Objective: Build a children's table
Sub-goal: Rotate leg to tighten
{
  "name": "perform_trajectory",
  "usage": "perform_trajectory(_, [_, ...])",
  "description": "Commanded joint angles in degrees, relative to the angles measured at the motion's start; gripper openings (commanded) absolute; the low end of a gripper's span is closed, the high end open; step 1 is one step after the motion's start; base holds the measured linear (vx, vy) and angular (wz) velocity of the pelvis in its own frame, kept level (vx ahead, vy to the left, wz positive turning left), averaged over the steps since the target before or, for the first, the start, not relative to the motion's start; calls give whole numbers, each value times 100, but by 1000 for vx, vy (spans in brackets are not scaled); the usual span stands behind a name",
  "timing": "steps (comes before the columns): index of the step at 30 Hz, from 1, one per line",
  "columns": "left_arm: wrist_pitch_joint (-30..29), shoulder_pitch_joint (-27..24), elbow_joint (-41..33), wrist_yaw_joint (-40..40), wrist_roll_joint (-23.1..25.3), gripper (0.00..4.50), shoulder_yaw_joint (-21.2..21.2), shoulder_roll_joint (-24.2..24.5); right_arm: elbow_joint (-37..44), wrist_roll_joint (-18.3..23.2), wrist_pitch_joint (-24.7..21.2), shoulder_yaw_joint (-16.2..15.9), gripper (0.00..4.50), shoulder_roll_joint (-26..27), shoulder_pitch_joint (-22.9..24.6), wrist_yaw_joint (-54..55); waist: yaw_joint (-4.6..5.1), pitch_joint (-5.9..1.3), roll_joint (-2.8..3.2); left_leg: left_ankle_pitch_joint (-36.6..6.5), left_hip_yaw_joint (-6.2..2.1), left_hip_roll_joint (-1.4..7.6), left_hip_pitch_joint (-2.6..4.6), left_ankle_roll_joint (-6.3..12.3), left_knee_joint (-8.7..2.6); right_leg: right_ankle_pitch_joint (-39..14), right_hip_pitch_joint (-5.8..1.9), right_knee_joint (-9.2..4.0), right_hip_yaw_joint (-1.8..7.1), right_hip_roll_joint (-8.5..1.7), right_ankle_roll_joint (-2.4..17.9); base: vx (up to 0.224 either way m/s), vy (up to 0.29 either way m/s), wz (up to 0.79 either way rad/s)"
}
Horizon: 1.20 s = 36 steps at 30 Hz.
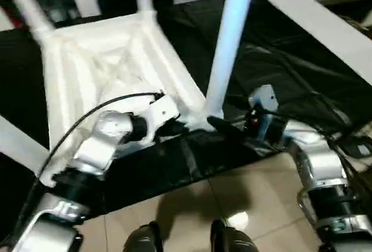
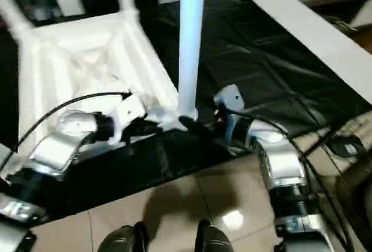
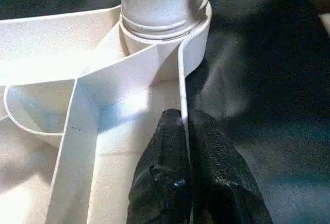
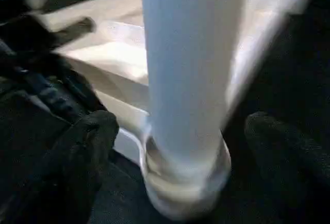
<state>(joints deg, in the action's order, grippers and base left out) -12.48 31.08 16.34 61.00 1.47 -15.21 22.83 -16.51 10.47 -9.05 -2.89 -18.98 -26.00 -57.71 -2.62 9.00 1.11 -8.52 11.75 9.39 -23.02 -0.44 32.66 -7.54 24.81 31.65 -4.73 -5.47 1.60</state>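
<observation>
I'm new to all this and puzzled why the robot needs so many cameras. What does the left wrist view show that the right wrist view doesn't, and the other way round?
Left wrist view: the left gripper pinching the thin rim of the table top, one black finger on each side, with the ribbed underside close up.

Right wrist view: the right gripper with its fingers spread either side of the leg, apparently not pressing it.

Both: that leg standing in the corner socket, on black sheeting.

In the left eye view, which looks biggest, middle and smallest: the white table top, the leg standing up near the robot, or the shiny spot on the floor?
1. Table top
2. Standing leg
3. Shiny spot
</observation>
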Motion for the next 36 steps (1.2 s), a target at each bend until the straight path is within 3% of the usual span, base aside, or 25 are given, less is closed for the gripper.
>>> perform_trajectory(1, [314, 39, -253, 570, -266, 0, -139, 38, -47, 80, 102, -80, 446, -177, -78, -437, -11, -498, -68, -1522, -147, 391, 257, 413, -379, -1753, -259, -306, 340, -383, 1180, 0, 0, 0])
perform_trajectory(4, [528, 101, -184, 1100, -364, 0, -232, 278, -139, 206, 140, -229, 446, -421, -203, -1123, -122, -517, -93, -1296, -61, 394, 309, 581, -313, -1431, -182, -220, 406, -316, 1352, 65, -37, 20])
perform_trajectory(6, [589, 114, -161, 1177, -367, 0, -261, 315, -164, 214, 153, -261, 446, -456, -227, -1219, -131, -552, -99, -948, -78, 390, 212, 697, -297, -1112, -261, -112, 398, -322, 1438, 31, -14, 7])
perform_trajectory(10, [757, 193, -65, 1494, -428, 0, -358, 413, -331, 256, 218, -398, 430, -610, -356, -1758, -188, -570, -116, -633, -79, 389, 182, 874, -260, -855, -276, -59, 382, -318, 1499, 13, -5, 1])
perform_trajectory(13, [856, 258, 40, 1642, -444, 0, -395, 420, -490, 306, 250, -523, 430, -707, -468, -2110, -193, -544, -126, -825, -90, 390, 175, 795, -273, -1298, -275, -114, 373, -332, 1416, 0, 0, 0])
perform_trajectory(15, [865, 271, 55, 1663, -449, 0, -401, 415, -514, 309, 257, -553, 400, -726, -490, -2199, -194, -522, -133, -1046, -103, 401, 189, 656, -296, -1703, -268, -157, 377, -338, 1315, 0, 0, 0])
perform_trajectory(18, [856, 287, 57, 1770, -507, 0, -418, 396, -520, 420, 132, -596, 390, -771, -540, -2526, -192, -505, -143, -1207, -112, 411, 209, 543, -314, -1990, -249, -189, 383, -339, 1232, 0, 0, 0])
perform_trajectory(22, [902, 299, 100, 1822, -499, 0, -439, 407, -534, 504, 53, -633, 350, -835, -590, -2742, -195, -502, -142, -1294, -115, 418, 226, 473, -324, -2097, -237, -204, 390, -338, 1211, 0, 0, 0])
perform_trajectory(25, [941, 310, 151, 1848, -486, 0, -444, 418, -603, 510, 49, -669, 308, -873, -626, -2856, -190, -515, -154, -1283, -125, 413, 201, 452, -320, -2078, -262, -190, 387, -352, 1199, 0, 0, 0])
perform_trajectory(36, [1056, 367, 301, 1810, -416, 0, -455, 436, -764, 468, 58, -743, 227, -882, -675, -2956, -210, -533, -147, -1090, -117, 407, 193, 545, -296, -1834, -267, -160, 381, -345, 1286, 0, 0, 0])
